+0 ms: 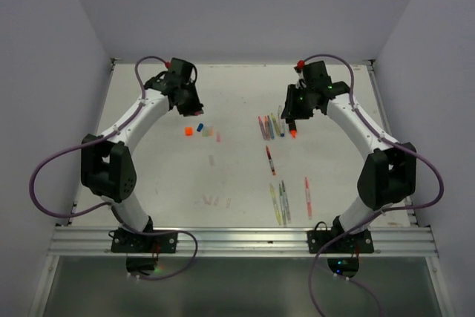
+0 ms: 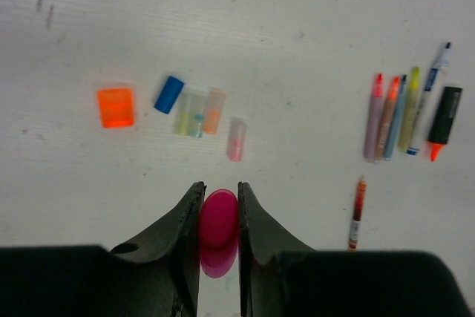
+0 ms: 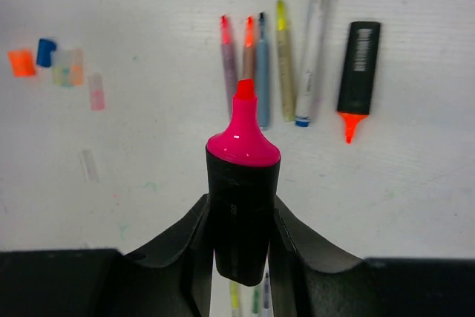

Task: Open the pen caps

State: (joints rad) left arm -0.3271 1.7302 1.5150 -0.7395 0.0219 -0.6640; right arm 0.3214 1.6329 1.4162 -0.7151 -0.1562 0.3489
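My left gripper (image 2: pixel 218 206) is shut on a pink cap (image 2: pixel 218 217) and holds it above the table; it also shows in the top view (image 1: pixel 197 111). My right gripper (image 3: pixel 241 220) is shut on a black highlighter (image 3: pixel 241 220) whose bare pink tip (image 3: pixel 243 135) points away from the wrist. Loose caps lie on the table: an orange cap (image 2: pixel 115 107), a blue cap (image 2: pixel 168 94), three pale clear caps (image 2: pixel 199 112) and a pale pink cap (image 2: pixel 237 139). A row of uncapped pens (image 2: pixel 390 116) lies to their right.
A black highlighter with a bare orange tip (image 3: pixel 358 68) lies right of the pen row (image 3: pixel 260 64). A red pen (image 1: pixel 270 159) lies mid-table, and more pens (image 1: pixel 280 202) and a pink pen (image 1: pixel 307 197) lie near the front rail. White walls enclose the table.
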